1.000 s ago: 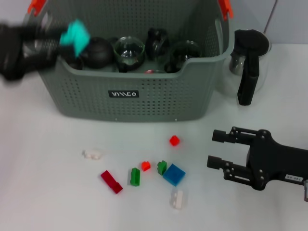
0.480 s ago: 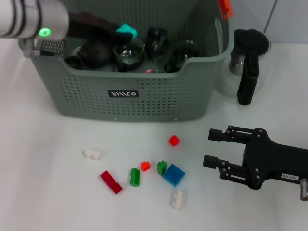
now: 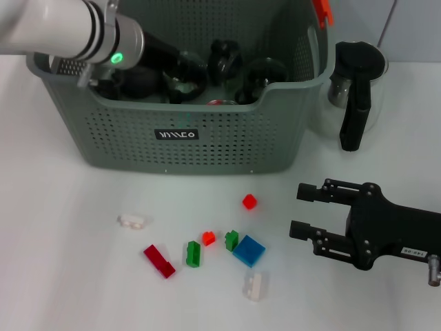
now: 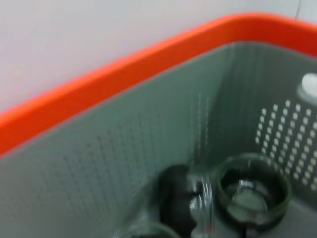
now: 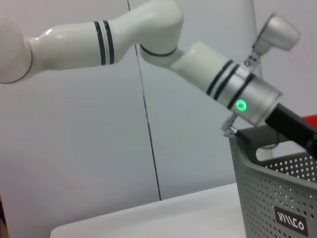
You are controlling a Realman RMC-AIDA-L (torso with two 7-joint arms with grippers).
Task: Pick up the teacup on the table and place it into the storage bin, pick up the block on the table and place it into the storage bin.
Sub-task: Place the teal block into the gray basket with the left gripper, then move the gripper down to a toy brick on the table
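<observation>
The grey perforated storage bin (image 3: 207, 148) stands at the back of the table, and its inside wall (image 4: 148, 148) and corner (image 5: 277, 193) show in the wrist views. My left gripper (image 3: 172, 58) reaches down into it from the left, among dark teaware. Glass teacups (image 3: 265, 70) lie inside the bin, and one teacup (image 4: 254, 191) shows in the left wrist view. Several blocks lie on the table in front: a blue block (image 3: 249, 250), a small red one (image 3: 249, 201) and a green one (image 3: 193, 253). My right gripper (image 3: 306, 211) hovers open to the right of them, holding nothing.
A glass jug with a black handle (image 3: 355, 86) stands right of the bin. A white block (image 3: 131, 221), a long red block (image 3: 159, 261) and another white block (image 3: 255, 285) also lie on the table. My left arm (image 5: 148, 29) crosses above the bin's rim.
My left arm swung right and down into the bin; the cyan block it carried no longer shows. My right gripper crept slightly left.
</observation>
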